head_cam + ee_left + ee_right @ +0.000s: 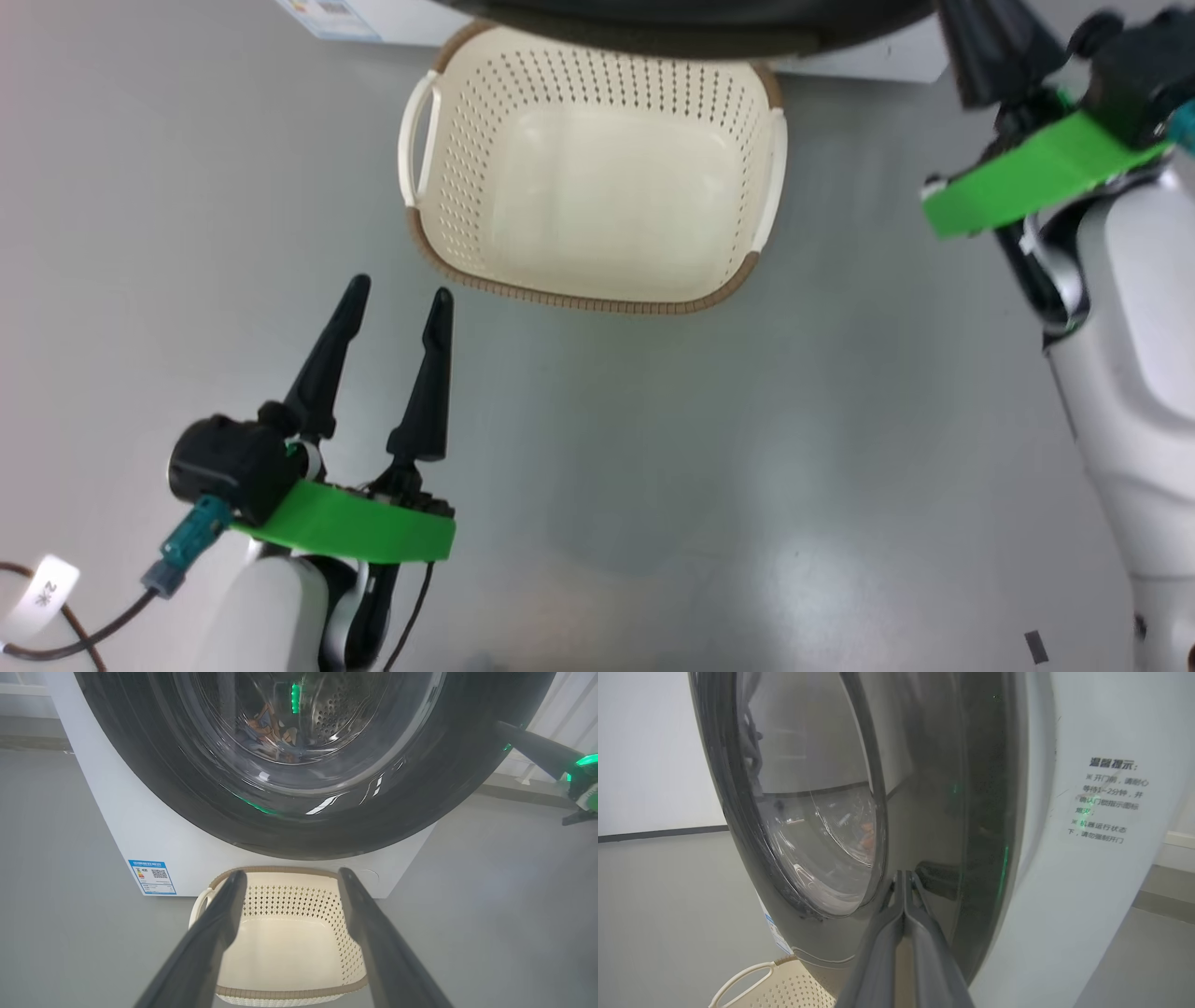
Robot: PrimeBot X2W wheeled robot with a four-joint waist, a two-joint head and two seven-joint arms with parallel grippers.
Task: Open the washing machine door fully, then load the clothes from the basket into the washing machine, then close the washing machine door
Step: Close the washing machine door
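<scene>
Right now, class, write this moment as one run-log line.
basket: empty | clothes: inside drum | door: looks slightly ajar | left gripper: open, holding nothing | right gripper: shut, tips at door

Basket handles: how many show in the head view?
2: one white loop handle on the left end of the cream perforated plastic basket, one on its right end. None looks hidden.
</scene>
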